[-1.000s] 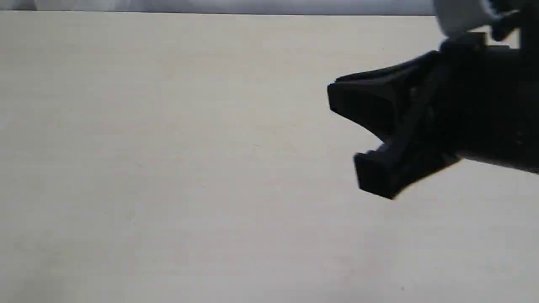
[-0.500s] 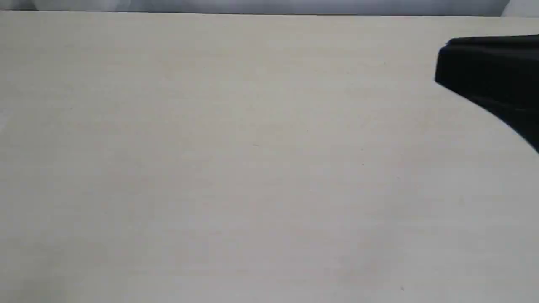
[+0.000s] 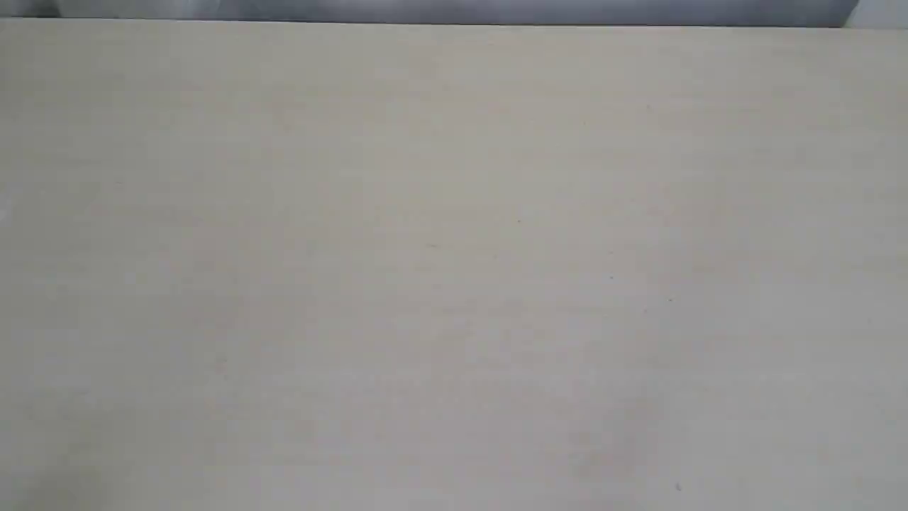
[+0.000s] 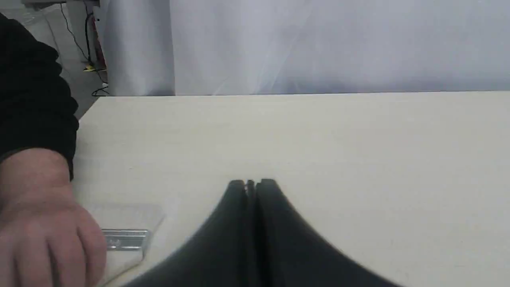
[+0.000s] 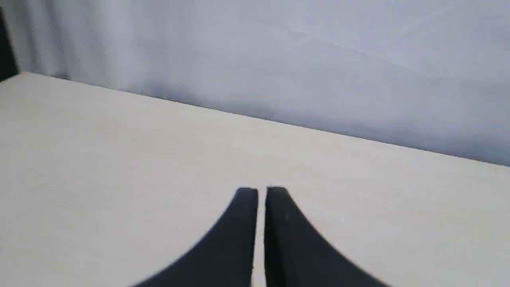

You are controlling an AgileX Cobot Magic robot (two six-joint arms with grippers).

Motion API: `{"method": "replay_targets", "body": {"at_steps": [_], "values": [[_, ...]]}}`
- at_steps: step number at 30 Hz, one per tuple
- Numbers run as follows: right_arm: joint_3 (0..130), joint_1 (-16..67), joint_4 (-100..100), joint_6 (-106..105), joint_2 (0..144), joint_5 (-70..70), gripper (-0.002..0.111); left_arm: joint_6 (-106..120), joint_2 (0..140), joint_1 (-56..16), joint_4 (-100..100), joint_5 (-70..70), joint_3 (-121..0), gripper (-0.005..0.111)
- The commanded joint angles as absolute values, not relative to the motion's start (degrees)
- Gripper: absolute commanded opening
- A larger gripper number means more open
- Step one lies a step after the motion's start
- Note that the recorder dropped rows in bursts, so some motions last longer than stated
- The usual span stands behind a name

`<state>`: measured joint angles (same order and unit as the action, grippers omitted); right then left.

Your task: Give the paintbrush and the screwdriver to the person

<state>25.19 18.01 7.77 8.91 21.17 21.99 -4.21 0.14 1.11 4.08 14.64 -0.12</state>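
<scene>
In the left wrist view the person's bare hand (image 4: 44, 223) with a dark sleeve cuff (image 4: 32, 91) rests on the pale table (image 4: 303, 135). The paintbrush's silver ferrule (image 4: 125, 239) and pale bristles (image 4: 127, 215) show beside the fingers; its handle is hidden under the hand. My left gripper (image 4: 251, 184) is shut and empty, a short way from the brush. My right gripper (image 5: 261, 191) is shut over bare tabletop in the right wrist view. The screwdriver is out of view. Neither gripper appears in the exterior view.
The table's far edge (image 3: 454, 23) runs along the top of the exterior view, with a grey-white curtain (image 5: 279, 59) behind it. Cables and floor (image 4: 89, 59) show past the table's corner in the left wrist view.
The right gripper, open in the exterior view a second ago, has withdrawn to the right and left that view entirely.
</scene>
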Motion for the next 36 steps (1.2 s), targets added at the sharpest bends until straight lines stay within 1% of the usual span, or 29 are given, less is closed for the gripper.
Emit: {"method": "replay_targets", "body": {"at_steps": [1,12,18,25,36], "values": [[21.29,12.11,7.99,8.39,18.80,18.90,0.004,-4.32,0.00,0.64,4.05,14.29,0.00,0.000],[12.27,-0.52,4.75,8.39,9.29,14.69,0.004,-4.32,0.00,0.64,3.84,14.33,0.00,0.000],[8.12,-5.24,3.89,7.71,4.22,14.80,0.004,-4.32,0.00,0.64,3.84,14.33,0.00,0.000],[4.45,-5.86,3.89,3.17,0.11,15.85,0.004,-4.32,0.00,0.64,3.84,14.33,0.00,0.000],[2.85,-5.86,3.89,0.74,0.00,21.37,0.004,-4.32,0.00,0.64,4.07,14.21,0.00,0.000]]}}
